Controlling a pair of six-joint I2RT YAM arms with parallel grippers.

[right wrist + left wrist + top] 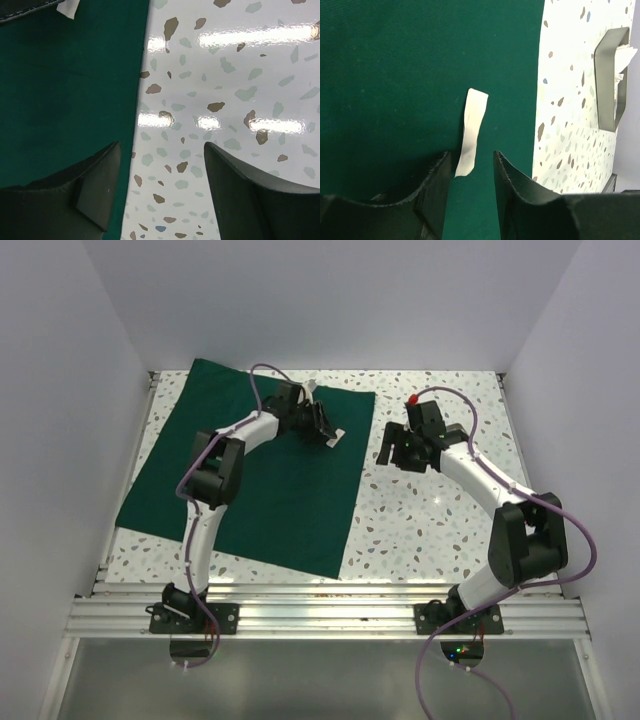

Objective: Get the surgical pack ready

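Speckled white worktop (pixel 430 520) is carrying the surgical pack (pixel 270 490), which is lying spread flat across its left half. Left jaws are hovering over the pack's far right part, standing narrowly apart, with the near end of a white strip (pixel 472 130) lying on the cloth between them, not visibly pinched. Right jaws are gaping wide, straddling the pack's right edge, one over green cloth, one over bare worktop. A metal tray (pixel 598 85) is sitting apart from that edge.

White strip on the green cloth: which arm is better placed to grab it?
Probably left. The left gripper hangs open over the small white strip, its near end between the fingers. The right gripper, open, sits at the edge of the dark green cloth drape, farther off.
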